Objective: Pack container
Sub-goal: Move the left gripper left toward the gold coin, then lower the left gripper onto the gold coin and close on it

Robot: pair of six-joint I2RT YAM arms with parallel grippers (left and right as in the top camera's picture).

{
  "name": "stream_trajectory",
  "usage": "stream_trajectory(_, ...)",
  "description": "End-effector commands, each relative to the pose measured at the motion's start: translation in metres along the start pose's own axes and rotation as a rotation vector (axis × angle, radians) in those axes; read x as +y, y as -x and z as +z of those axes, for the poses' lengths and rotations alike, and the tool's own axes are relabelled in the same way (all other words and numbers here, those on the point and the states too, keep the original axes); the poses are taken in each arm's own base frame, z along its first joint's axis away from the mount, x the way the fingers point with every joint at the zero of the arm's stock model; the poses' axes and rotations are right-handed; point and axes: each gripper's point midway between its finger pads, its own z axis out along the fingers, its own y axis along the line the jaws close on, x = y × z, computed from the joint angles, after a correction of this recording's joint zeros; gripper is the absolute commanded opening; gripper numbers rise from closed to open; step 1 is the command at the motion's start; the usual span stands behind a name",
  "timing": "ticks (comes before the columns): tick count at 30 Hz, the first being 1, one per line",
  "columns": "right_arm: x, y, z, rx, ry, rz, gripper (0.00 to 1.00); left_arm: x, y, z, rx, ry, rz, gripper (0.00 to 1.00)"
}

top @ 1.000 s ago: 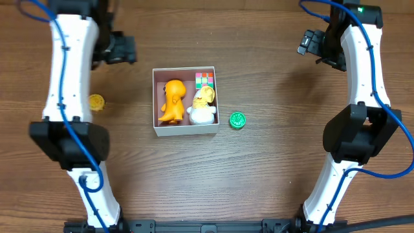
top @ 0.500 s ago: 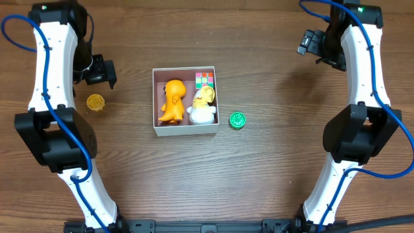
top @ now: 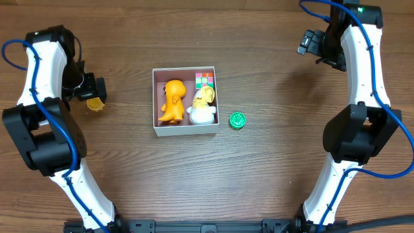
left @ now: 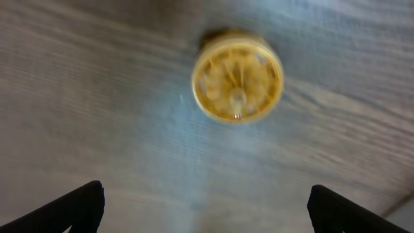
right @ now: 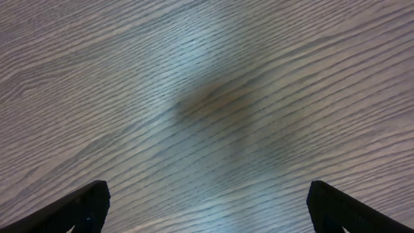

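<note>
Overhead, the container (top: 155,110) sits central, already holding an orange toy (top: 171,100), a white-and-yellow figure (top: 203,107) and a colour cube (top: 204,79); a green disc (top: 237,120) lies just outside its right wall. The left gripper (top: 90,87) hangs over a yellow disc (top: 97,105), probably the next pick. Its wrist view shows jaws spread wide with that disc centred ahead (blurred). The right wrist view: the right gripper (right: 207,210), parked well away, equally wide over bare table (right: 207,97).
</note>
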Motion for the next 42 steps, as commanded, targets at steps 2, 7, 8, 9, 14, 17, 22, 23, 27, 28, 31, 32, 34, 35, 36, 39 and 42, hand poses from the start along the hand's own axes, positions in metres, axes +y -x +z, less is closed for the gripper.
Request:
stream_trajectory(2,-0.002,0.005,-0.021,-0.051,0.007,0.004,1.0,0.001,0.018,-0.006,-0.096,-0.002,0.087,1.0)
stream_trajectory(7,-0.002,0.005,-0.021,-0.051,0.007,0.004,1.0,-0.005,0.03,-0.003,-0.133,-0.021,0.132,1.0)
stream_trajectory(8,-0.002,0.005,-0.021,-0.051,0.007,0.004,1.0,-0.005,0.031,-0.002,-0.138,-0.024,0.132,1.0)
stream_trajectory(9,-0.002,0.005,-0.021,-0.051,0.007,0.004,1.0,-0.006,0.033,-0.002,-0.141,-0.028,0.132,1.0)
stream_trajectory(14,-0.002,0.005,-0.021,-0.051,0.007,0.004,1.0,-0.013,0.038,0.003,-0.151,-0.024,0.147,1.0)
stream_trajectory(17,-0.002,0.005,-0.021,-0.051,0.007,0.004,1.0,-0.021,0.036,0.011,-0.127,-0.023,0.166,1.0)
stream_trajectory(22,-0.002,0.005,-0.021,-0.051,0.007,0.004,1.0,-0.026,0.034,0.026,-0.083,-0.026,0.176,1.0)
stream_trajectory(23,-0.002,0.005,-0.021,-0.051,0.007,0.004,1.0,-0.026,0.033,0.029,-0.074,-0.026,0.176,1.0)
stream_trajectory(27,-0.002,0.005,-0.021,-0.051,0.007,0.004,1.0,-0.026,0.032,0.036,-0.053,-0.027,0.173,1.0)
stream_trajectory(28,-0.002,0.005,-0.021,-0.051,0.007,0.004,1.0,-0.025,0.032,0.038,-0.05,-0.027,0.172,1.0)
stream_trajectory(31,-0.002,0.005,-0.021,-0.051,0.007,0.004,1.0,-0.024,0.03,0.046,-0.025,-0.029,0.168,1.0)
stream_trajectory(32,-0.002,0.005,-0.021,-0.051,0.007,0.004,1.0,-0.025,0.029,0.049,-0.014,-0.033,0.169,1.0)
stream_trajectory(34,-0.002,0.005,-0.021,-0.051,0.007,0.004,1.0,-0.025,0.026,0.055,0.011,-0.034,0.171,1.0)
stream_trajectory(35,-0.002,0.005,-0.021,-0.051,0.007,0.004,1.0,-0.026,0.025,0.057,0.018,-0.035,0.172,1.0)
stream_trajectory(36,-0.002,0.005,-0.021,-0.051,0.007,0.004,1.0,-0.026,0.025,0.058,0.022,-0.035,0.172,1.0)
stream_trajectory(39,-0.002,0.005,-0.021,-0.051,0.006,0.004,1.0,-0.026,0.026,0.059,0.018,-0.034,0.171,1.0)
stream_trajectory(42,-0.002,0.005,-0.021,-0.051,0.007,0.004,1.0,-0.025,0.03,0.059,0.004,-0.035,0.169,1.0)
